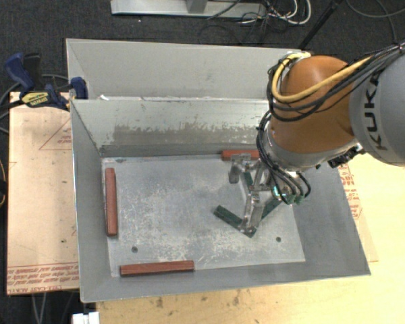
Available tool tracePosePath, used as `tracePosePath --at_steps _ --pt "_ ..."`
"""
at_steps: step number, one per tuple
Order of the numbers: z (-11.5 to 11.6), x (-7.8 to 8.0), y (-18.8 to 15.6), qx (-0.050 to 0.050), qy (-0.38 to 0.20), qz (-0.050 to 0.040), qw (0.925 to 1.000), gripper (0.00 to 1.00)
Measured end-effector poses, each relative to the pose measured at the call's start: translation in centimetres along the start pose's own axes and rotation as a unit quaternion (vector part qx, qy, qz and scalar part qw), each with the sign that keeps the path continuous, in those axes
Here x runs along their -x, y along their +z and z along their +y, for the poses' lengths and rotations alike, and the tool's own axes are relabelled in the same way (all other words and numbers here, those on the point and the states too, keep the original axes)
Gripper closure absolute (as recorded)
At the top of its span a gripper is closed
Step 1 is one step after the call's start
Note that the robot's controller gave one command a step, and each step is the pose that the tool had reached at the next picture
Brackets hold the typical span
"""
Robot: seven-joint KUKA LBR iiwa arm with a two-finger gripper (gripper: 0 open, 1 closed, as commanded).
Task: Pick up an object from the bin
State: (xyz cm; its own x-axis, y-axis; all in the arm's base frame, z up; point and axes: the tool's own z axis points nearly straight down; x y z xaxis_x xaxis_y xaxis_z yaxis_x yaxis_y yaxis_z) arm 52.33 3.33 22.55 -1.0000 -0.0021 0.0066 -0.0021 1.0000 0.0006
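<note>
My gripper (252,227) reaches down to the bin floor right of the middle. Its two fingers stand apart and are open over a dark green angled piece (228,218). One leg of that piece runs out to the left of the fingers. The other leg pokes up to the right, partly hidden behind them. The piece still rests on the floor. Just behind the gripper, a reddish-brown stick (237,155) lies along the back wall, its right end hidden under the arm.
A second reddish-brown stick (111,201) lies lengthwise along the left wall. A third stick (156,268) lies along the front wall at the left. The sloped bin walls stand close to the right of the gripper.
</note>
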Motion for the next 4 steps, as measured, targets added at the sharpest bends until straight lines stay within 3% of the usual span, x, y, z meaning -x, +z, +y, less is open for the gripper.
tracePosePath --at_steps 1,2,3,4 --pt "-3.8 1.3 14.7 0.0 -0.113 -0.0011 0.9936 0.0" --pt "-3.7 1.4 14.3 0.0 -0.113 -0.0036 0.9936 1.0" --pt "5.0 2.7 9.1 0.0 -0.315 -0.0067 0.949 1.0" --pt "8.6 8.7 -0.3 -0.002 -0.4 -0.0092 0.9164 1.0"
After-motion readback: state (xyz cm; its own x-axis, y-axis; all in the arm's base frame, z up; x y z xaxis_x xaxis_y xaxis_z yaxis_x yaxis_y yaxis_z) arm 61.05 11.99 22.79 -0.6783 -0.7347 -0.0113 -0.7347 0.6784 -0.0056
